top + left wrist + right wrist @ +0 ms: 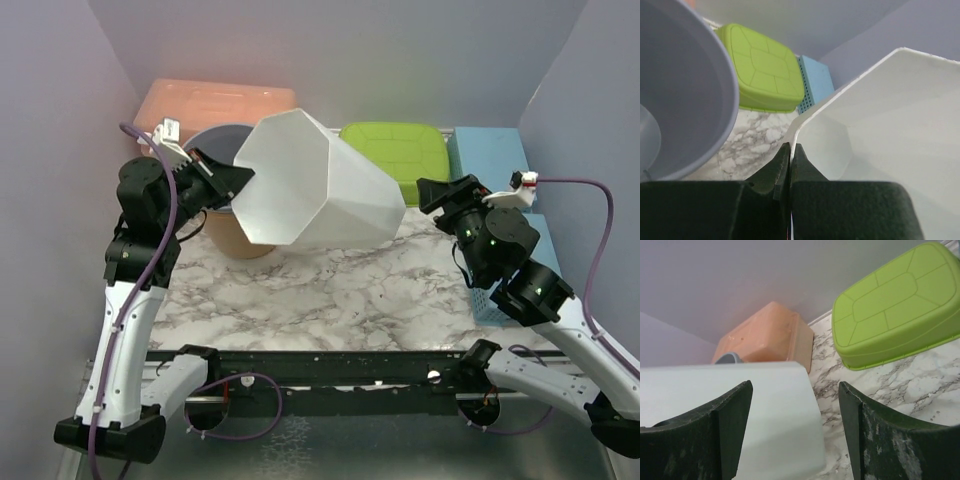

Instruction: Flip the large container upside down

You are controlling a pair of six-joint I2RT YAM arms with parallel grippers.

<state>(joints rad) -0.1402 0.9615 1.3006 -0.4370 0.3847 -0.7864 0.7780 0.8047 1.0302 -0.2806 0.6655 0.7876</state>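
The large white faceted container [315, 185] lies tipped on its side above the marble table, its open mouth facing the front left and its base toward the right. My left gripper [240, 180] is shut on the container's rim; in the left wrist view the thin white rim [805, 112] runs between the closed fingertips [782, 160]. My right gripper [428, 195] is open and empty, just right of the container's base. In the right wrist view the container's white side [765, 415] fills the space between and beyond the spread fingers [732, 410].
A tan bin with a grey inside stands at the left, close behind my left gripper. An upturned orange bin [205, 100], green bin [395, 150] and blue basket [490, 160] line the back and right. Purple walls close both sides.
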